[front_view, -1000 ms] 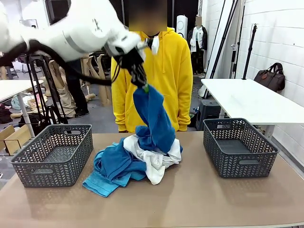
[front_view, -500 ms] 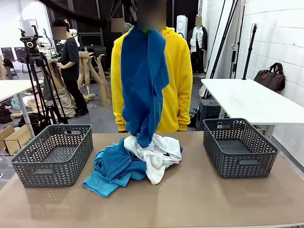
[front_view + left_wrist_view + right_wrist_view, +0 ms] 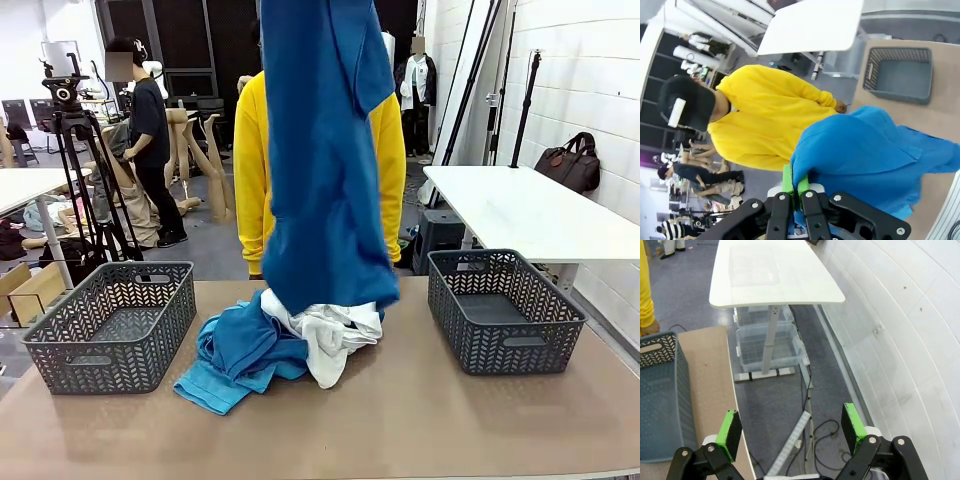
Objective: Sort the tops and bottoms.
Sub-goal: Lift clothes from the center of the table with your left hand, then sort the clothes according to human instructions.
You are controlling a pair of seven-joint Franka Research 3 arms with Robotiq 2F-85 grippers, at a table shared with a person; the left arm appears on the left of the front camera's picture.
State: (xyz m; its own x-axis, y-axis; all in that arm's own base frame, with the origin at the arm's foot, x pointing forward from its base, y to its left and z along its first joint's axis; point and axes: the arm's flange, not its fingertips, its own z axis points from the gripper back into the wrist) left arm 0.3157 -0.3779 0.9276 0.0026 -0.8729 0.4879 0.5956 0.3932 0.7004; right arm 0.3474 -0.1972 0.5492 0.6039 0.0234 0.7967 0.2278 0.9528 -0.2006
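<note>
A royal blue garment [image 3: 325, 150] hangs lengthwise over the middle of the table, its top running out of the picture and its lower hem just above the pile. In the left wrist view my left gripper [image 3: 794, 186] is shut on that blue garment [image 3: 865, 165], green pads pinching its edge. On the table lies the pile of tops and bottoms: a white piece [image 3: 330, 335], a blue piece [image 3: 245, 345] and a turquoise one [image 3: 210, 385]. My right gripper [image 3: 790, 427] stands open with nothing between its fingers, off the table's right end above the floor.
Grey mesh baskets stand at the left [image 3: 115, 325] and right [image 3: 503, 308] ends of the table. A person in a yellow hoodie [image 3: 250, 170] stands at the far edge behind the hanging cloth. A white side table [image 3: 530, 210] is at right.
The left arm has risen out of the front view, drawing the blue garment up off the pile until it hangs nearly clear. The right gripper has stayed open.
</note>
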